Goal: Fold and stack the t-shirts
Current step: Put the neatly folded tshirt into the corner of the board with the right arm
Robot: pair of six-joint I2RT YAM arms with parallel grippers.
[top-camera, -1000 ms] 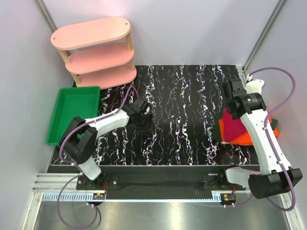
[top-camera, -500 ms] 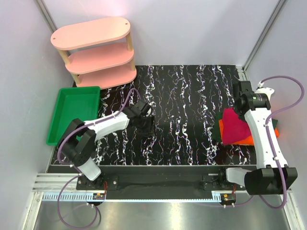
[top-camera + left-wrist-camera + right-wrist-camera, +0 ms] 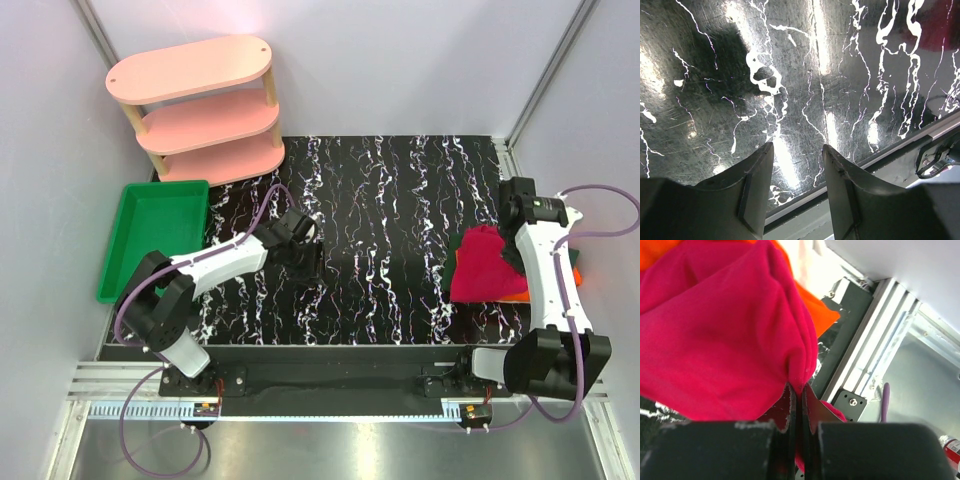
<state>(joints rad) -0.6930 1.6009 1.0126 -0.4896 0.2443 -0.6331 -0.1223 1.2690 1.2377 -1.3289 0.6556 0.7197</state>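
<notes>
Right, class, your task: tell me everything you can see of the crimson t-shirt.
The crimson t-shirt is soft, matte magenta-red cloth, bunched and creased, not folded flat. It sits at the right edge of the table, over an orange t-shirt that peeks out beneath. The right gripper is shut on a pinched fold of it, from which creases fan out. No label or print shows.
</notes>
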